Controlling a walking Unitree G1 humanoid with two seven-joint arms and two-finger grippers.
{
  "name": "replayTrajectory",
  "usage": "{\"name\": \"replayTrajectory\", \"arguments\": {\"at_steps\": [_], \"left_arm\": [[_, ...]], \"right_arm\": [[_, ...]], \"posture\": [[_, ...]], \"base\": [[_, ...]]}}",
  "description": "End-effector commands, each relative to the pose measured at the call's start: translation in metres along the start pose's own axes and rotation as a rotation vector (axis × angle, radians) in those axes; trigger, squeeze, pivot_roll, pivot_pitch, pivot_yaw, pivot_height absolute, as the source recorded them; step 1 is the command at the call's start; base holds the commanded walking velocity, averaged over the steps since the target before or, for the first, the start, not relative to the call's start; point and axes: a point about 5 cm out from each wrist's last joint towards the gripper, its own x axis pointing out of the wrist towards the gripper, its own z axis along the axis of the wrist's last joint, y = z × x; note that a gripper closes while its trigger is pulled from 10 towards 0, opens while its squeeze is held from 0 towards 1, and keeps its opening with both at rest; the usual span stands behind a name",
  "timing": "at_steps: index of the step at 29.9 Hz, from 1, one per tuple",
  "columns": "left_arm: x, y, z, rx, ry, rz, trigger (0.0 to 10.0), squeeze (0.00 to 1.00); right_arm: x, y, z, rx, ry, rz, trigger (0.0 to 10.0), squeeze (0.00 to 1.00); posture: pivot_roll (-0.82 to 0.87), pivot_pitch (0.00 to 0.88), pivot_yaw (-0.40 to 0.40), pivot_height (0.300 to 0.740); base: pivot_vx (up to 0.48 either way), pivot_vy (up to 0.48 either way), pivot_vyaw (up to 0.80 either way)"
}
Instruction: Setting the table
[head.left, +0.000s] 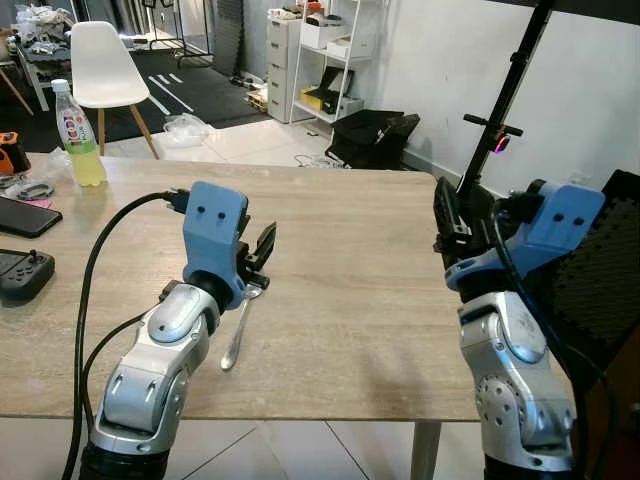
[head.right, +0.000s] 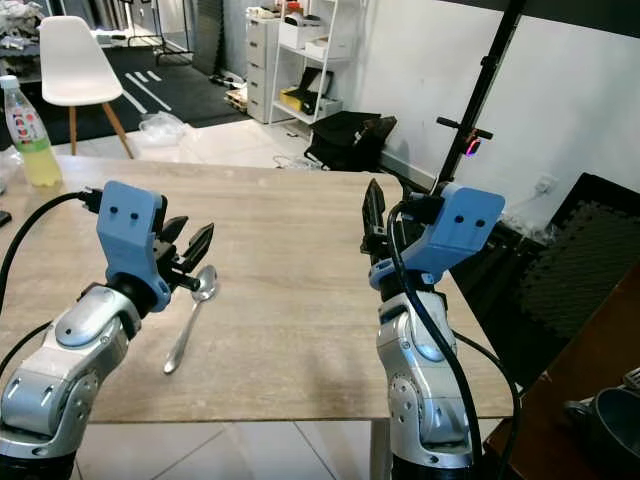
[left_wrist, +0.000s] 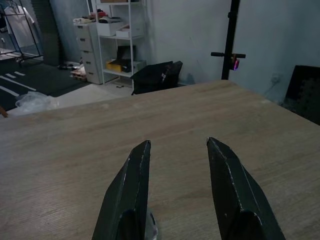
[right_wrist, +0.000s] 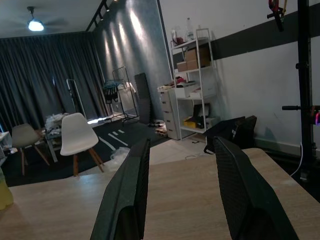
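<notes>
A metal spoon (head.right: 187, 320) lies on the light wooden table (head.right: 290, 300), its bowl pointing away from me and its handle toward the front edge. My left gripper (head.right: 192, 248) hovers open just above the spoon's bowl, with nothing between its fingers; the bowl's rim peeks out beneath the fingers (left_wrist: 132, 195) in the left wrist view. My right gripper (head.right: 374, 222) is raised over the table's right side, open and empty, pointing toward the far end of the room.
A bottle of yellow drink (head.left: 78, 135) stands at the table's far left, near a phone (head.left: 25, 215), a black controller (head.left: 22, 273) and small items. A white chair (head.left: 105, 70), shelves (head.left: 325, 60), a black bag (head.left: 375, 135) and a tripod stand (head.left: 505, 110) lie beyond.
</notes>
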Motion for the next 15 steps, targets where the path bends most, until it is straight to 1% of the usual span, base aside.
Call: {"name": "replayTrajectory", "arguments": {"at_steps": [1,15], "left_arm": [[-0.0014,-0.0022,0.0000,0.008,-0.005,-0.006,10.0,0.00],[-0.0015,-0.0026,0.0002,0.009,-0.004,-0.006,10.0,0.00]], "right_arm": [[-0.0014,-0.0024,-0.0037,0.000,0.021,-0.009,10.0,0.00],[-0.0013,-0.0019,-0.0042,0.000,0.022,-0.009,10.0,0.00]], "posture": [[0.15,0.016,-0.005,0.740],[0.15,0.017,-0.004,0.740]], "base": [[0.000,0.000,0.00],[0.000,0.000,0.00]]}}
